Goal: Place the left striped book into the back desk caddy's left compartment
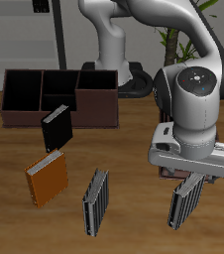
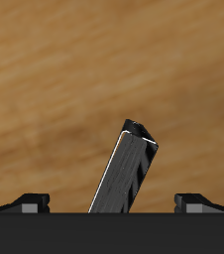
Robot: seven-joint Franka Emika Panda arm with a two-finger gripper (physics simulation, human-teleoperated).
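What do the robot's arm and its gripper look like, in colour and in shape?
The arm is built of rounded, glossy white segments with dark grey joints; a round dark grey cap with small light dots covers one joint. The gripper has a blocky light-grey body. In the wrist view its fingers appear black with grey tips. No cables show.

A simulated home office or study is shown, rendered by a physics engine. A warm wooden table (image 1: pixel 124 159) fills most of the exterior view, and its grain is seen close up beyond the fingers (image 2: pixel 30 201) in the wrist view. Desk furnishings are laid out on it: a long dark-brown desk caddy (image 1: pixel 45 94) with open square cells, and several books, one orange (image 1: pixel 47 180), one black (image 1: pixel 56 127), two striped (image 1: pixel 96 202). Behind the table, pale shelving (image 1: pixel 30 30) and a potted plant (image 1: pixel 173 30) are visible against a light wall.
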